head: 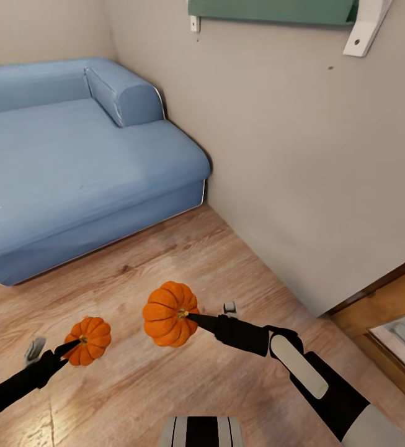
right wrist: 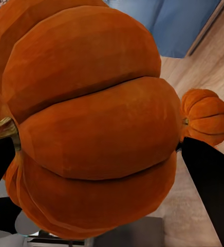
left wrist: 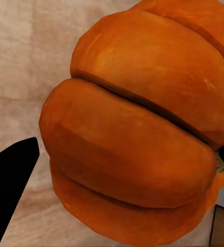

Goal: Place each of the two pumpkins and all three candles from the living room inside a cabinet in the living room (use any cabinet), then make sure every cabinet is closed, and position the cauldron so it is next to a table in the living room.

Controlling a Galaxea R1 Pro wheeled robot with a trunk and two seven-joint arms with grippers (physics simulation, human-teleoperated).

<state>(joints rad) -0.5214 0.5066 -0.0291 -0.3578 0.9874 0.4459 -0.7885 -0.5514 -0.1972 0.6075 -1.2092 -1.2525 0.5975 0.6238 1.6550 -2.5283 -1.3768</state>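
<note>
We carry both pumpkins, left gripper (head: 72, 345) pinching one (head: 89, 340), right gripper (head: 193, 318) pinching the other (head: 168, 313); storing them remains.

I had both pumpkins off the floor. The left pumpkin (head: 89, 340) hung lower; the right pumpkin (head: 169, 313) sat beside it, apart.

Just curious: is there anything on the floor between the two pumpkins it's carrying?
No. In the head view, just bare wooden floor shows between the left pumpkin and the right pumpkin.
</note>
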